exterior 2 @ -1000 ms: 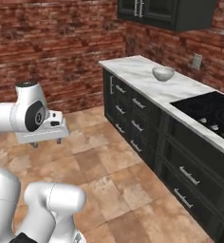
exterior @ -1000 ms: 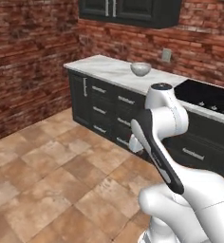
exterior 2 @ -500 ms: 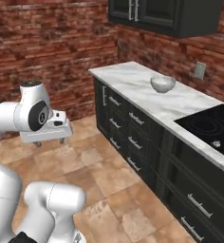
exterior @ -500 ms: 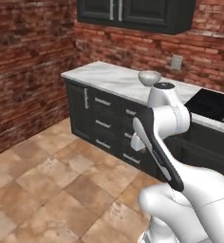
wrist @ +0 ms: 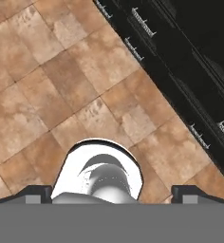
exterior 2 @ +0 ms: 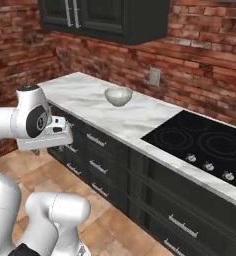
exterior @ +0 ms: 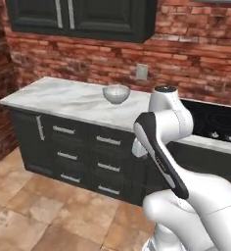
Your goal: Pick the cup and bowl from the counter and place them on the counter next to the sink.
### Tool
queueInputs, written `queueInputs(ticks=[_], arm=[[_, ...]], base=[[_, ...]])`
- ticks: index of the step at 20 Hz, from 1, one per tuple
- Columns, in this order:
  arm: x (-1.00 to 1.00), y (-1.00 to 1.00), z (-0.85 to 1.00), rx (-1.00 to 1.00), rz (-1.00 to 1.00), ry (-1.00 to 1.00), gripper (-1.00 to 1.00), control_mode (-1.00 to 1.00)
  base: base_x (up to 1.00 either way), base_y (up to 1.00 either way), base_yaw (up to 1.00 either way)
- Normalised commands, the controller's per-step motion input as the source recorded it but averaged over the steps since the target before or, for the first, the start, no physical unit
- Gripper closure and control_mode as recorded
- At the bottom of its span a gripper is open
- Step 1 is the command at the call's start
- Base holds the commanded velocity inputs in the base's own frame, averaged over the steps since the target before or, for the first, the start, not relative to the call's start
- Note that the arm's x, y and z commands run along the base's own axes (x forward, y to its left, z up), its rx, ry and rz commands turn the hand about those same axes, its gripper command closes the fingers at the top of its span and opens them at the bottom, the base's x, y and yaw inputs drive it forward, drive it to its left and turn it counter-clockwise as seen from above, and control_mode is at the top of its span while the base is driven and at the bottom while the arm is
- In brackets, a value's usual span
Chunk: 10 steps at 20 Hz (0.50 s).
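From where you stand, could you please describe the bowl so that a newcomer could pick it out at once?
Find the white marble counter below the dark wall cabinets, left of the black cooktop. The bowl sits towards the brick wall, near the wall outlet. It is round, pale grey-white and the one loose item there.

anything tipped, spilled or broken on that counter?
Nothing stands out. The bowl sits upright on the marble counter, nothing spilled around it. Cooktop and drawers look intact.
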Motion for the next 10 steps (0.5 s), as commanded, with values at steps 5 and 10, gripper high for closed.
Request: queueInputs(ticks=[5, 10], arm=[[0.0, 0.0, 0.0, 0.0, 0.0, 0.0, -1.0, 1.0], [0.0, 0.0, 0.0, 0.0, 0.0, 0.0, -1.0, 1.0]], base=[[0.81, 0.24, -0.64], [0.82, 0.09, -0.68]])
